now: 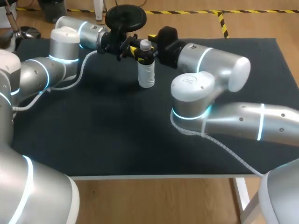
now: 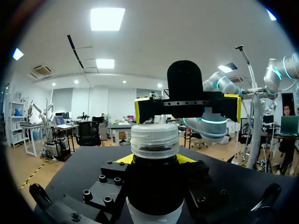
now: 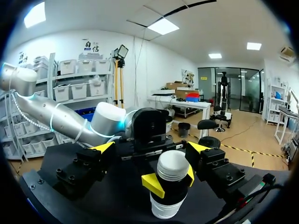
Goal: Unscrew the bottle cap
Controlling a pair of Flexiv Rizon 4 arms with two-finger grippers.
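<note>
Upright bottle [image 1: 146, 72] on the black table [image 1: 93, 130], an arm at each side.
At the bottle's left, the left gripper [image 2: 154, 159] is clamped on it just under the cap [image 1: 145, 45]. At its right, the right gripper [image 3: 152, 147] has fingers spread wide either side of the cap, apart from it.

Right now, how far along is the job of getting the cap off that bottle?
Done: the bottle stands upright on the table, and the left gripper is clamped on it just below the cap. In hand: the right gripper is at cap height, its fingers wide apart and not touching the cap. Left: close on the cap, twist it loose and lift it off; it is not yet off.
</note>
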